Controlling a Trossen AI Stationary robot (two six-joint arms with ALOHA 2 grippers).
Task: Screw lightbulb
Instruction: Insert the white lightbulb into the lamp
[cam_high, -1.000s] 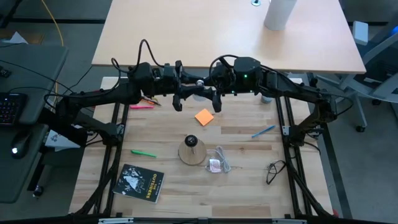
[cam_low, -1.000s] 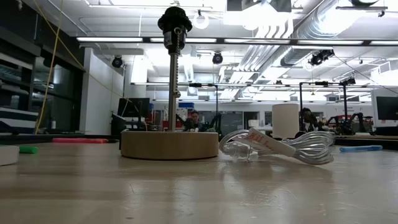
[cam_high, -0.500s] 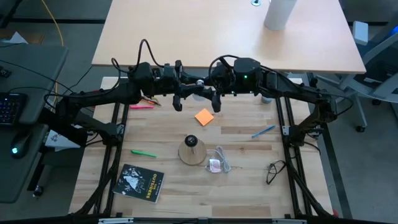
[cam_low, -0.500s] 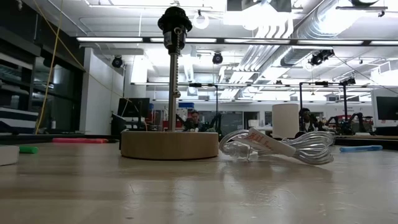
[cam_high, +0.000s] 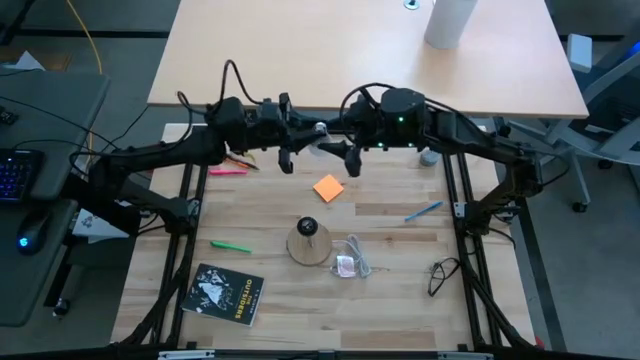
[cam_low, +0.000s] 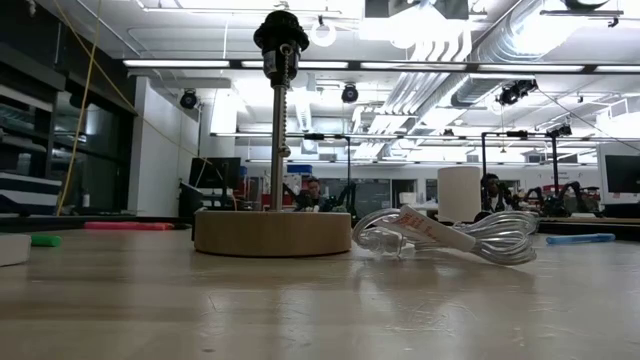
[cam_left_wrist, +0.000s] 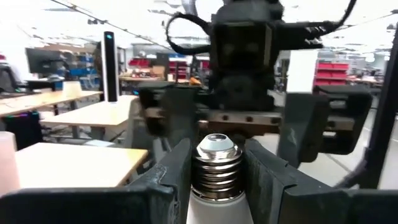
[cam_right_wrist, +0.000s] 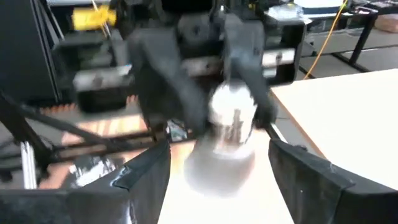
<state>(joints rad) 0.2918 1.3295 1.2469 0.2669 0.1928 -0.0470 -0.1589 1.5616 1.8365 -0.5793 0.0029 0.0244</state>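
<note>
I've got the lightbulb (cam_left_wrist: 217, 168) clamped in my left gripper (cam_high: 290, 150), base pointing up, high over the table's far edge; my right gripper (cam_high: 345, 155) faces it, fingers spread apart.

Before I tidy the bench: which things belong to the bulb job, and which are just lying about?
Job:
- lightbulb, clamped in left end effector
- right end effector, open
- lamp base
- cord

Lying about:
- orange note
- green marker
- pink marker
- blue pen
- booklet
</note>
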